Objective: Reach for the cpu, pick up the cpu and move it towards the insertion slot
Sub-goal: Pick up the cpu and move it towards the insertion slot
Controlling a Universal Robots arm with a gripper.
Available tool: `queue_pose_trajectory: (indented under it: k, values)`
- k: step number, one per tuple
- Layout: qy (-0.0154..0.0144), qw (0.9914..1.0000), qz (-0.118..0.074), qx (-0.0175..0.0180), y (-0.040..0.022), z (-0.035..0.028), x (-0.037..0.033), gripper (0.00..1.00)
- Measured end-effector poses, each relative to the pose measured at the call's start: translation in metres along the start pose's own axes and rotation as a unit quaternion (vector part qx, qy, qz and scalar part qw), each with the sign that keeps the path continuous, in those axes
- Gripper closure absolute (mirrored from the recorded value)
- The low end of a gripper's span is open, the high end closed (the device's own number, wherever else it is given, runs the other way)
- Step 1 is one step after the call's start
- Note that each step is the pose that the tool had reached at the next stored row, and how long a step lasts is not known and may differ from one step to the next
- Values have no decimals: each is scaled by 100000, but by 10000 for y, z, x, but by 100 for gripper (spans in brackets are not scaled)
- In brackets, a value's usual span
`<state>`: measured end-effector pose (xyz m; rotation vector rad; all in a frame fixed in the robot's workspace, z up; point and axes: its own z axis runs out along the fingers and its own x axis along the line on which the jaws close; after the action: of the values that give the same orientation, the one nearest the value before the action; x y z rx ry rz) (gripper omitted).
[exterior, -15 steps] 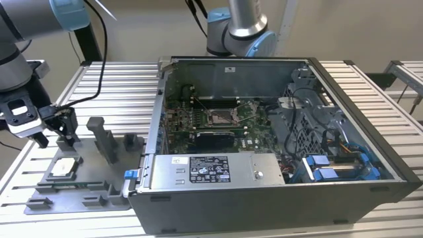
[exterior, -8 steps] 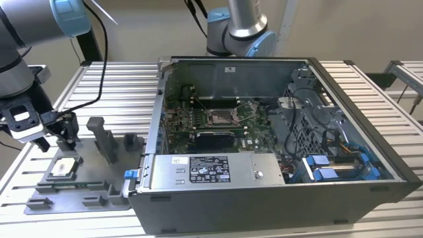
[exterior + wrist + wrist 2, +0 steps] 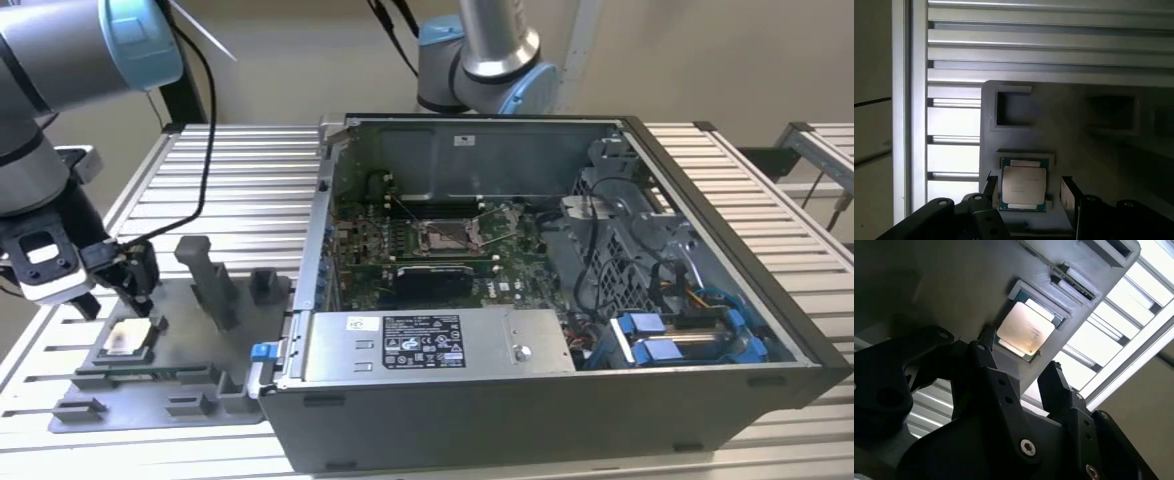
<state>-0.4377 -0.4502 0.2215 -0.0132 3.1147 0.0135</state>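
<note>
the cpu lies flat, face up, in a recess of the grey fixture plate at the exterior view's left, well apart from the insertion slot. it is near square, with no clear long axis, a pale silvery top and a thin green rim. the gripper hangs just over it, fingers spread to either side, holding nothing

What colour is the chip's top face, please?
The chip is pale silvery-beige on top with a thin green edge, clearest in the first wrist view.
</note>
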Motion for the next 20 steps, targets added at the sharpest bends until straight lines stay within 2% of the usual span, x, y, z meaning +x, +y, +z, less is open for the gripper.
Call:
queue_pose_trajectory:
  k: [3,10,20]
  values:
    - [-4,100000,123,-1,-27,48,1,0]
    - [4,100000,243,9,-44,159,8,0]
    - [-7,99999,516,9,-104,248,34,0]
